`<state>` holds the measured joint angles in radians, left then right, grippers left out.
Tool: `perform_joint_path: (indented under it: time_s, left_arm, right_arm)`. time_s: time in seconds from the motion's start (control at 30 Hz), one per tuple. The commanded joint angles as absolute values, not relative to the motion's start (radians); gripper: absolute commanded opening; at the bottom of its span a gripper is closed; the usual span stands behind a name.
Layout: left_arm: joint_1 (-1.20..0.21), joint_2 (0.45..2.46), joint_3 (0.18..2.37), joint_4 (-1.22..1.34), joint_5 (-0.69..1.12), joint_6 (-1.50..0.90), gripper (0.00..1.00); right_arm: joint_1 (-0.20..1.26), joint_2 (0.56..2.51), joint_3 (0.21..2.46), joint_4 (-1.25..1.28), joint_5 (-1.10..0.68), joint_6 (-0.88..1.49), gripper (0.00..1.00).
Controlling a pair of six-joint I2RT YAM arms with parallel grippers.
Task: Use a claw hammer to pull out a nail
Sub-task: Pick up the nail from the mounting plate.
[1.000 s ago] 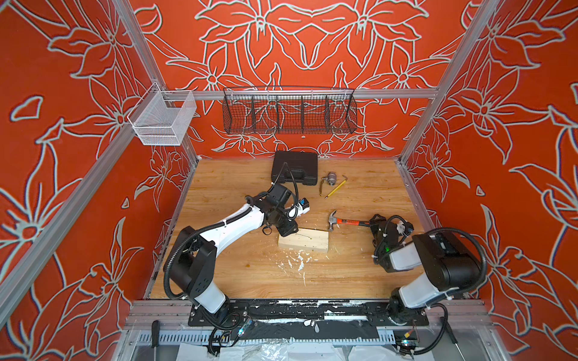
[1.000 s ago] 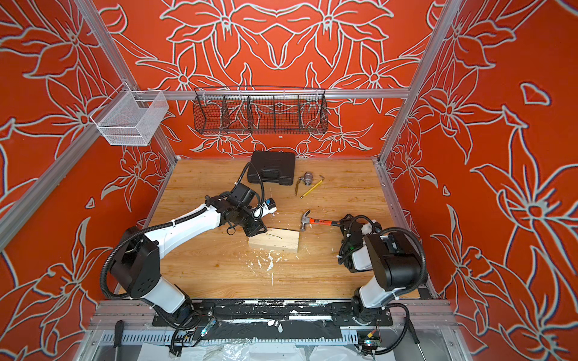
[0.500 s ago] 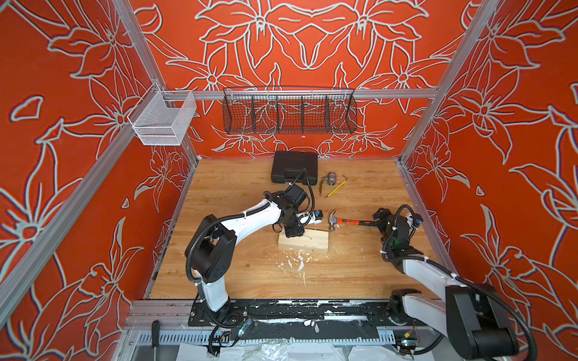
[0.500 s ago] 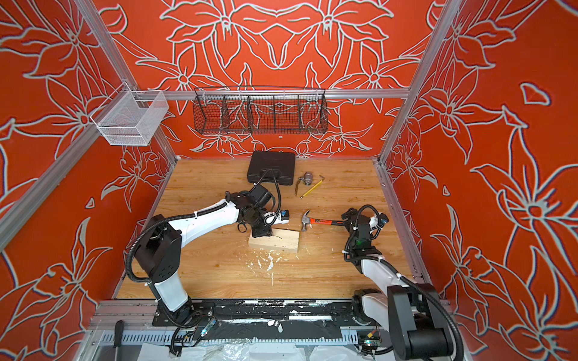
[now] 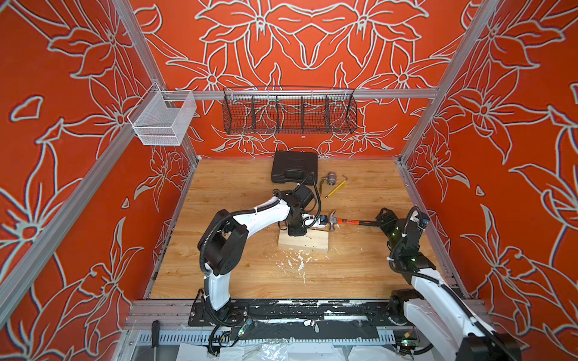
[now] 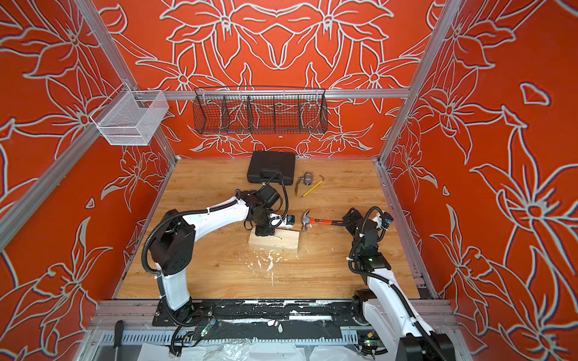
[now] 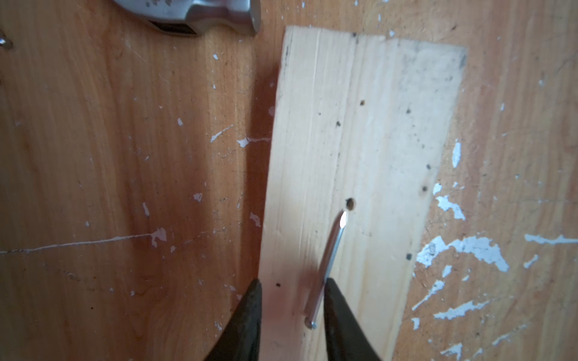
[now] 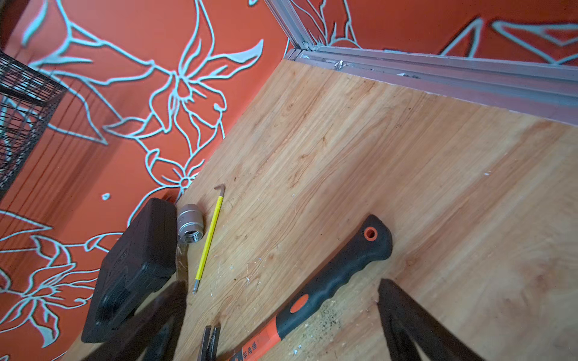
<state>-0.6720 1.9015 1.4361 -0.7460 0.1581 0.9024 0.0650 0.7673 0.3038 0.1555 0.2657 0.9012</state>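
- The nail (image 7: 327, 268), a thin bright steel pin, is out of the wood. It lies over the top face of the pale wooden block (image 7: 359, 125), its point just short of an open round hole (image 7: 350, 203).
- The left gripper (image 7: 292, 281) has its two dark fingers (image 7: 247, 315) standing apart over the left part of the block. The nail lies in the gap, against one finger and clear of the other, so it is not clamped.
- The claw hammer (image 5: 345, 221) lies flat just right of the block, its steel head nearest. The orange handle with ribbed black rubber end points right.
- The right gripper (image 8: 283, 283) has its fingers spread wide either side of the handle, with no contact visible.
- The table (image 5: 250, 268) is a wood-grain board, flecked with white chips near the block.
- On the far side lie a black case (image 5: 294, 167), a metal fitting (image 5: 332, 178) and a yellow hex key (image 5: 344, 178).
- The walls are orange-red with pale flower outlines. A black wire basket (image 5: 289, 114) hangs on the far rail, and a white mesh basket (image 5: 162, 120) at far left.
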Motion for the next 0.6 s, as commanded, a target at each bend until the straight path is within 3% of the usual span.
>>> perform_joint_path:
  time_s: [0.0,0.57]
  left_arm:
    - [-0.681,1.914,1.445,-0.795,0.172,0.935,0.31]
    - [-0.711,1.978,1.438,-0.817,0.125,0.895,0.24]
  right_arm:
    - [0.061,0.706,0.285,0.071,0.284,0.894,0.97]
    - [0.061,0.588,0.247,0.012,0.296,0.902,0.97]
